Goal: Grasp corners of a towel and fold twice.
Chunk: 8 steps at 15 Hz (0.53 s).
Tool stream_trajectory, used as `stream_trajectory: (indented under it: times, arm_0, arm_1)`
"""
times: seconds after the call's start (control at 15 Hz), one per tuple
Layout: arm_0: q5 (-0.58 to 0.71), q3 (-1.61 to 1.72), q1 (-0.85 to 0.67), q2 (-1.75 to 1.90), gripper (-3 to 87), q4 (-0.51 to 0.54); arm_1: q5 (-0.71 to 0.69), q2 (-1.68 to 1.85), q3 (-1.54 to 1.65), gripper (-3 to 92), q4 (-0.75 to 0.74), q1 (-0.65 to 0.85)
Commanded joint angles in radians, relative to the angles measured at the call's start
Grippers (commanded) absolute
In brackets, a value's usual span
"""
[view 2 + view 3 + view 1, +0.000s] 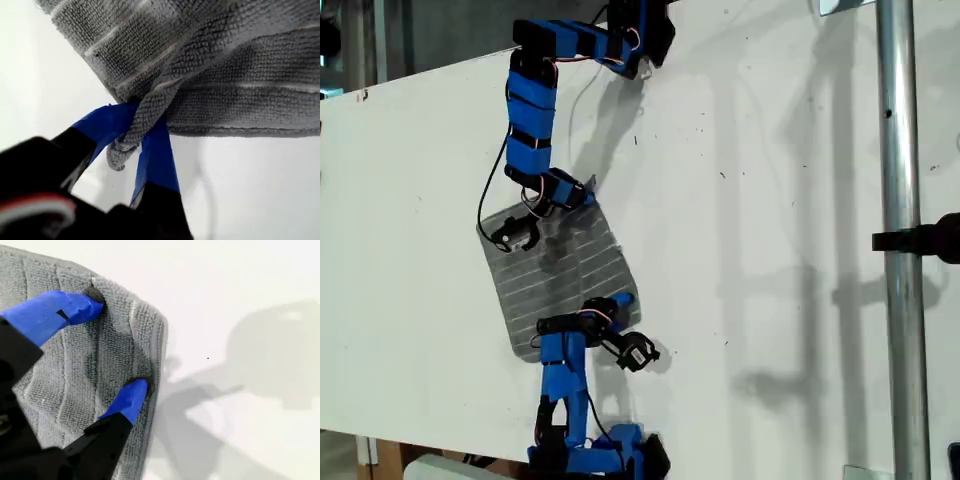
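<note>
Grasping step: first gripper (132, 137) clenching towel (560, 275) corner, second gripper (117, 347) fingers spread over another corner; needing closing before 1st fold.

The grey striped towel (560, 275) lies spread flat, one corner (120, 150) bunched upward.

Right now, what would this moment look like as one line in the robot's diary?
towel: flat on table | my first gripper: pinching a corner | my second gripper: open, tips pressed on another corner | folds: none yet
</note>
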Motion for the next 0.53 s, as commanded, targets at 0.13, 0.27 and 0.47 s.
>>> stream_trajectory:
  times: [0.13, 0.27, 0.47]
  arm_0:
    - [-0.055, 0.003, 0.026, 0.003, -2.8, -0.021]
    - [-0.063, -0.023, 0.032, 0.005, -2.8, -0.028]
    - [-0.064, -0.081, 0.061, 0.046, -2.8, 0.035]
  arm_1:
    - [0.003, 0.005, -0.014, -0.2, -0.017, 0.000]
    - [0.005, 0.023, -0.014, -0.2, -0.009, -0.003]
    - [0.043, 0.109, 0.005, -0.2, 0.052, -0.031]
